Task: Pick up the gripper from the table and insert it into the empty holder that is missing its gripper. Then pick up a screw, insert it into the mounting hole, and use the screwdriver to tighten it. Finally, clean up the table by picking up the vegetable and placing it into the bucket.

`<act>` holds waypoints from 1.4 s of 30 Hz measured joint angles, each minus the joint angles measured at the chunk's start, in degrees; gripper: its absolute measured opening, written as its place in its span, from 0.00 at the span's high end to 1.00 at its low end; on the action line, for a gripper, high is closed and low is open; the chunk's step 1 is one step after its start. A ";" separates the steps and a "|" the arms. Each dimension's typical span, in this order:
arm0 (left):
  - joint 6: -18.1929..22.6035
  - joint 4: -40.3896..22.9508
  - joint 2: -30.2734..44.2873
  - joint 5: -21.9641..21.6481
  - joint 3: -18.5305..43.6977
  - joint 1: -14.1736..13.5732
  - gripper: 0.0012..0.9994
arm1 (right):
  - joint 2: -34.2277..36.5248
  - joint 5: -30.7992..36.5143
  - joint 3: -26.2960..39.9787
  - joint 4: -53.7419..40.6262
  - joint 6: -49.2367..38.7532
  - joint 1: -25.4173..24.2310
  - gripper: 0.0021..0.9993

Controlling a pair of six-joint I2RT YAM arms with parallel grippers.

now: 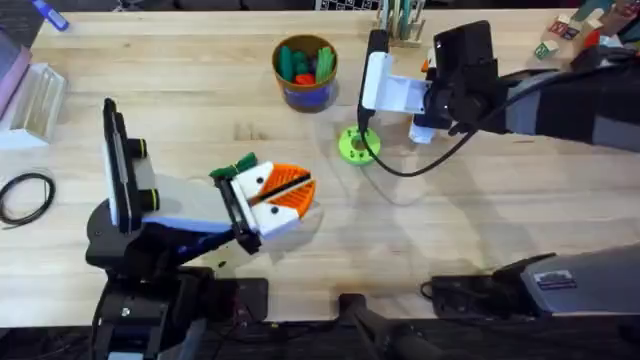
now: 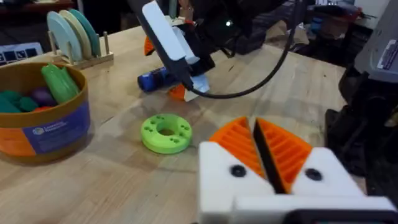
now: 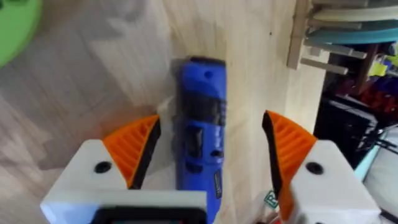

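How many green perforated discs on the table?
1. The green disc lies flat on the table, just below the bucket and beside the right gripper. More could hide under the arms.

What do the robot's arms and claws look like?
The arms are black. Each claw has two white blocky fingers with orange ribbed pads and small dark screws: the left gripper and the right gripper. A thin black cable loops from the right arm.
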 joint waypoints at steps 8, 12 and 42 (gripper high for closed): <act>-0.04 -0.02 0.00 0.02 0.00 0.00 0.01 | -6.14 -1.68 -1.49 -4.31 11.98 0.24 0.01; -0.03 0.22 0.01 -0.33 0.00 0.00 0.01 | -13.21 -2.03 -1.51 -5.71 19.79 0.51 0.01; 0.70 -38.09 50.10 -45.40 41.20 0.00 0.01 | -26.44 -18.52 -1.52 -5.82 39.85 0.70 0.01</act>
